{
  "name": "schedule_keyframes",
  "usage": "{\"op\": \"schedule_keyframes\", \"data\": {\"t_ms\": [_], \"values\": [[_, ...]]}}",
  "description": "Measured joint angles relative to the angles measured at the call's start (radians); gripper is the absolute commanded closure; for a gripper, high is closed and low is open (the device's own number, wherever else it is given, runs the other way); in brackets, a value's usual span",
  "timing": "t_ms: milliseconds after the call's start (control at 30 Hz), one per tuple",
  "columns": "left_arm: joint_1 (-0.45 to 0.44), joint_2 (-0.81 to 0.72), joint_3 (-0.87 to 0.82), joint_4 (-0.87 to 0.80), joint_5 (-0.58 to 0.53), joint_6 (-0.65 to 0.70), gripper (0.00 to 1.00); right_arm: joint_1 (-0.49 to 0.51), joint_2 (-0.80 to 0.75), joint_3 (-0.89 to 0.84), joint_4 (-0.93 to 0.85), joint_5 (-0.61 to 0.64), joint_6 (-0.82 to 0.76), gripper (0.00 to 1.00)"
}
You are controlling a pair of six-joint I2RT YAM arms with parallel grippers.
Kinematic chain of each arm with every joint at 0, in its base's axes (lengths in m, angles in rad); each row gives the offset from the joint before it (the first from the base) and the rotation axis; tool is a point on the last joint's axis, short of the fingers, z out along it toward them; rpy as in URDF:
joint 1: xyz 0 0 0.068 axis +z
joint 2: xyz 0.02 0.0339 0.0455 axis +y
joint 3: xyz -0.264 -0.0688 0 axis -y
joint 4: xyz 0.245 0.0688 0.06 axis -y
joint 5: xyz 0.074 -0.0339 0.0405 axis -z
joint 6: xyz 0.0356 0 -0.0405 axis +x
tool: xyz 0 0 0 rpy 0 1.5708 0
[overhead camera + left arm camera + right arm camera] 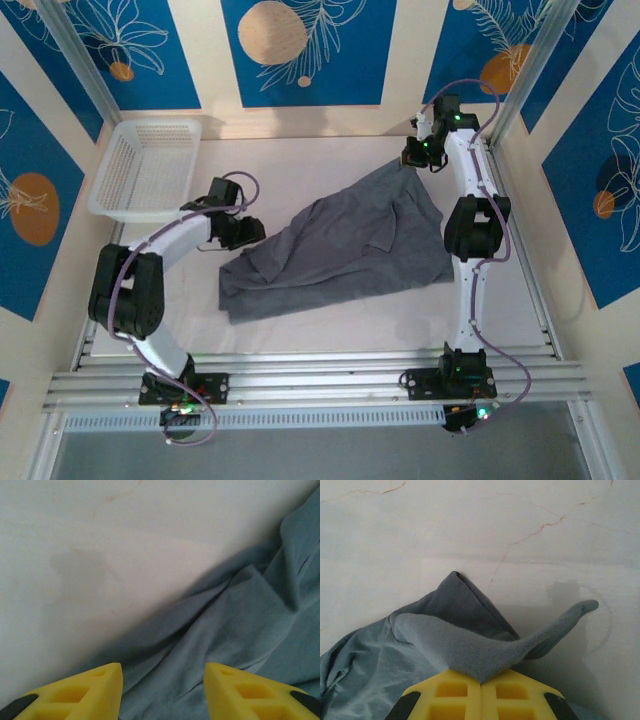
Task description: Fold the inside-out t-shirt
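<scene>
Right gripper [481, 684] pinching grey t-shirt [465, 645] fold, white table [520, 530]

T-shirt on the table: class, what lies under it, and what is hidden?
Under the grey t-shirt lies the white table surface. Whether anything else sits beneath cannot be seen; the cloth covers it.

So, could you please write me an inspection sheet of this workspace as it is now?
Surface: white table, faint stains and cracks.
Job's things: grey t-shirt, crumpled, unfolded, mid-table.
Clutter: empty white basket, far left corner.
Grippers: left pincer open over the shirt's edge; right pincer shut on a shirt fold.
Cables: purple cables loop along both arms.
Surroundings: blue-and-cream patterned walls, metal rails in front.
</scene>
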Motion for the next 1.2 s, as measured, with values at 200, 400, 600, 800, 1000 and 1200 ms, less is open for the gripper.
{"op": "schedule_keyframes", "data": {"t_ms": [200, 400, 600, 800, 1000, 1200], "values": [[-0.013, -0.109, -0.090, -0.020, 0.004, -0.053, 0.64, 0.000, 0.000, 0.000, 0.000, 0.000, 0.003, 1.00], [-0.028, -0.138, -0.172, -0.014, 0.025, -0.142, 0.70, 0.000, 0.000, 0.000, 0.000, 0.000, 0.003, 1.00], [-0.046, -0.071, -0.189, 0.014, 0.038, -0.194, 0.64, 0.003, 0.000, 0.000, -0.003, 0.004, 0.003, 1.00], [-0.050, -0.050, -0.189, 0.058, 0.045, -0.220, 0.75, 0.003, 0.000, 0.000, -0.003, 0.004, 0.003, 1.00], [-0.050, -0.037, -0.191, 0.090, 0.058, -0.248, 1.00, 0.003, 0.000, 0.000, -0.003, 0.005, 0.003, 1.00], [-0.034, -0.037, -0.136, 0.039, 0.043, -0.231, 1.00, 0.003, 0.000, 0.000, -0.002, 0.016, 0.011, 1.00]]}}
